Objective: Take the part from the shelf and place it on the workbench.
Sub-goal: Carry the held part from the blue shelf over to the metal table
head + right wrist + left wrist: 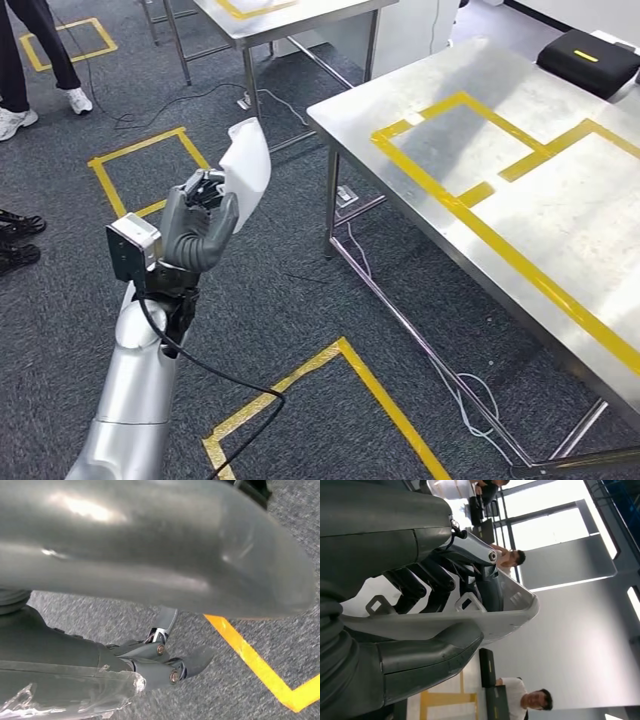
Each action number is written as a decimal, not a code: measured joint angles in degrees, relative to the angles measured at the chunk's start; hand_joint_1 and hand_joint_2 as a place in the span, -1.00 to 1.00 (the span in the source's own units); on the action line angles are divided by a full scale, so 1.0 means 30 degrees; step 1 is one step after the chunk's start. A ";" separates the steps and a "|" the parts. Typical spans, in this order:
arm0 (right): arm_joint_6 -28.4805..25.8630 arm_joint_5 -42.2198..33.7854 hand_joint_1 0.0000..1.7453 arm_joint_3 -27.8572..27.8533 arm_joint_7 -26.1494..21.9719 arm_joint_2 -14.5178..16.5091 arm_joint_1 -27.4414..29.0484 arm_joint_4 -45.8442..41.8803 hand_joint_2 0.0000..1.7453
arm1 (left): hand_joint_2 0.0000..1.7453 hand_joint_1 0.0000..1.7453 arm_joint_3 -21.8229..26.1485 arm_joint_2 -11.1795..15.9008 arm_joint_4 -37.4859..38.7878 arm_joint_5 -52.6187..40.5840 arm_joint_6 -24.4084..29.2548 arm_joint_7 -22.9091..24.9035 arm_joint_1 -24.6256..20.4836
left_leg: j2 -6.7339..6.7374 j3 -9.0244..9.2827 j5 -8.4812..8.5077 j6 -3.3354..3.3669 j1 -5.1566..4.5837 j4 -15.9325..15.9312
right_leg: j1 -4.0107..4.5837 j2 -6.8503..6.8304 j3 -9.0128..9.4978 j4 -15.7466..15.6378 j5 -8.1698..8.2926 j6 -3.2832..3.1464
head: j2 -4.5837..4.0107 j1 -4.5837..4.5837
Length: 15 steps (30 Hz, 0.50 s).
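Part (501, 611) in left robot hand (414, 605)

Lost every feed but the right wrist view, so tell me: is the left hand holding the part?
Observer: Yes. The left hand grips the white part, raised in front of the robot.
Operator: Is it over the workbench yet?
Observer: No. It hangs above the carpet, to the left of the steel workbench.
Operator: Anything lying on the bench?
Observer: A black case lies at its far end.
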 joint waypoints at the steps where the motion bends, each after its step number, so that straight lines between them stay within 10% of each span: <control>1: -0.0002 0.0000 -1.00 0.0005 -0.0015 0.0004 -0.0038 -0.0004 -1.00 | 1.00 1.00 0.0022 0.0022 -0.0040 0.0002 -0.0051 -0.0036 0.0043 | 0.0184 0.0004 -0.0020 0.0069 -0.0042 0.0001 | 0.0023 -0.0536 -0.0598 0.1302 -0.0658 0.0052 | 0.0000 0.0073; 4: 0.0009 0.0000 -1.00 0.0018 0.0109 0.0005 -0.0074 -0.0005 -1.00 | 1.00 1.00 0.0117 0.0113 -0.0100 -0.0024 -0.0111 -0.0138 0.0267 | 0.0829 0.0020 -0.0079 0.0151 -0.0138 0.0005 | 0.0000 -0.1021 -0.1828 0.3989 -0.1562 0.0127 | 0.0000 0.0107; 9: -0.0009 0.0000 -1.00 0.0027 0.0363 0.0005 -0.0076 -0.0005 -1.00 | 1.00 1.00 0.0206 0.0144 -0.0417 -0.0062 -0.0146 -0.0208 0.0339 | 0.1621 0.0269 -0.0270 -0.0100 -0.0245 0.0019 | 0.0147 -0.1999 0.1066 -0.1141 0.0494 -0.0154 | 0.0000 0.0094; 12: -0.0018 -0.0002 -1.00 0.0027 0.0388 0.0005 -0.0085 -0.0005 -1.00 | 1.00 1.00 0.0210 0.0137 -0.0495 -0.0118 -0.0156 -0.0222 0.0345 | 0.1965 0.0334 -0.0310 -0.0409 -0.0276 -0.0033 | 0.0210 -0.1641 0.1184 -0.1487 0.0585 -0.0536 | 0.0000 0.0076; 15: -0.0033 0.0000 -1.00 0.0025 0.0370 -0.0018 -0.0077 -0.0005 -1.00 | 1.00 1.00 0.0204 0.0153 -0.0572 -0.0162 -0.0162 -0.0231 0.0357 | 0.1186 -0.0151 -0.1131 -0.0733 -0.0192 0.1125 | 0.0042 -0.1132 0.1250 -0.1664 0.0727 -0.0831 | 0.0000 0.0040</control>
